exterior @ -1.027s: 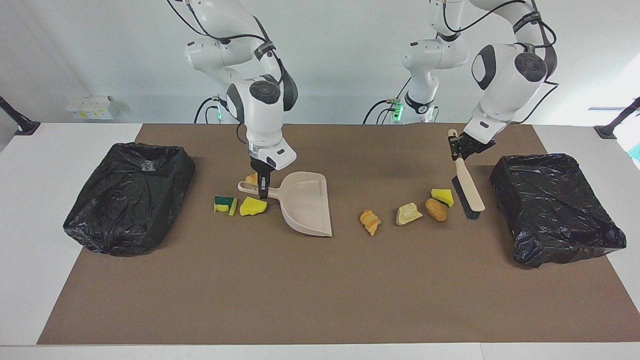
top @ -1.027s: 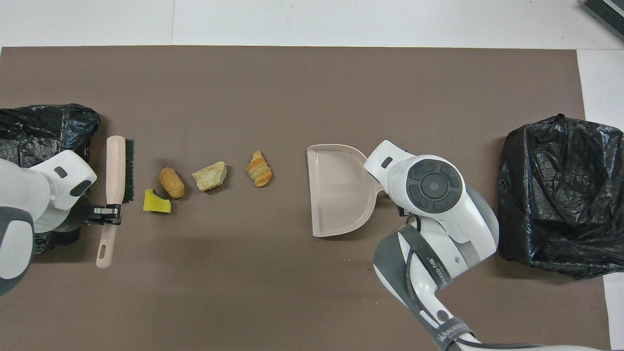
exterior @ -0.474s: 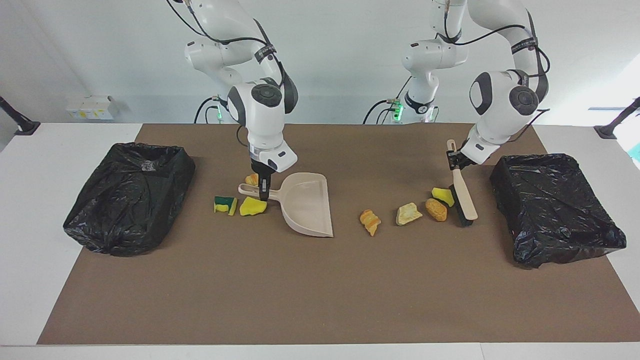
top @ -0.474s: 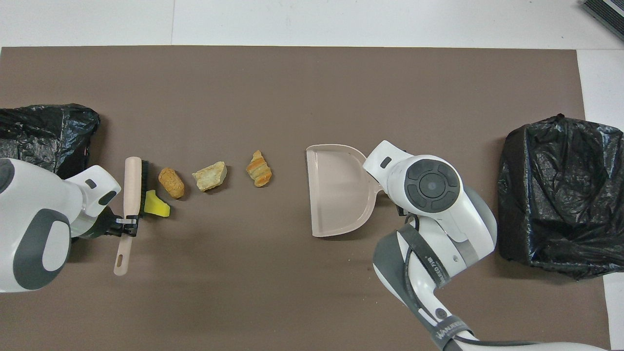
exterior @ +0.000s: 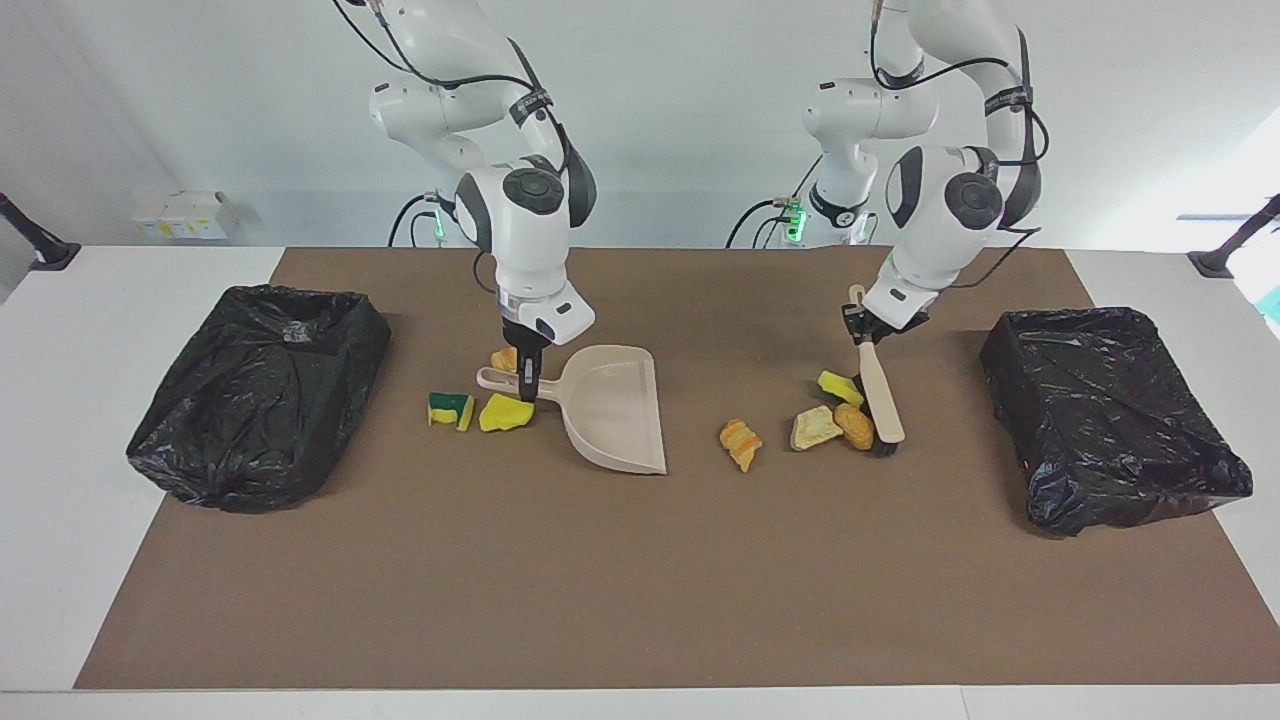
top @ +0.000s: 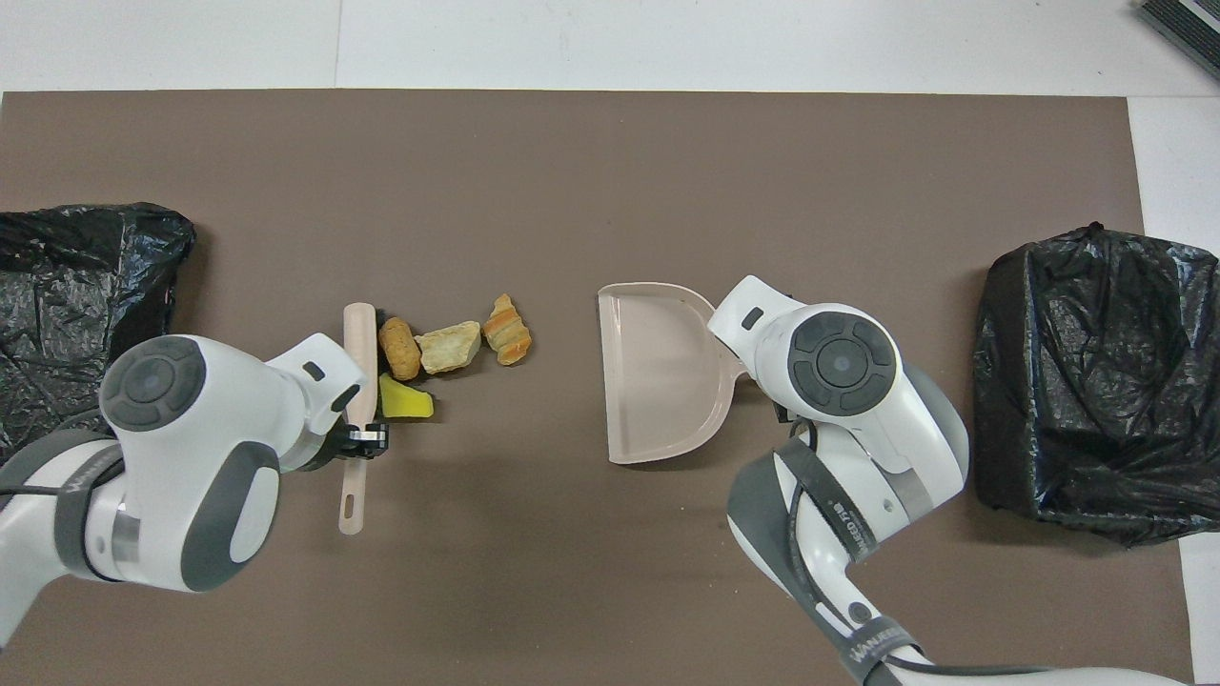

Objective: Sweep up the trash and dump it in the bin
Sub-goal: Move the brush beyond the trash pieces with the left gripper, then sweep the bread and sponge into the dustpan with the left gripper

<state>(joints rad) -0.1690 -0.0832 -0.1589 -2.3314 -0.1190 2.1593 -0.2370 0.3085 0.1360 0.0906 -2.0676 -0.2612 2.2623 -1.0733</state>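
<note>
A brown mat (exterior: 640, 600) covers most of the white surface (exterior: 60, 500), which shows as bare strips around its edges. In the facing view, a small cluster of white boxes with yellow marks (exterior: 185, 213) sits at ten o'clock by the wall, and slanted black posts (exterior: 35, 240) (exterior: 1235, 245) stand at about nine and three o'clock. In the overhead view, a dark ribbed object (top: 1182, 24), cut off by the frame, lies at two o'clock off the mat.

Bare mat (exterior: 690, 560) between dustpan (exterior: 612, 405) and croissant scrap (exterior: 740, 443); bins (exterior: 1110, 415) at both ends.
</note>
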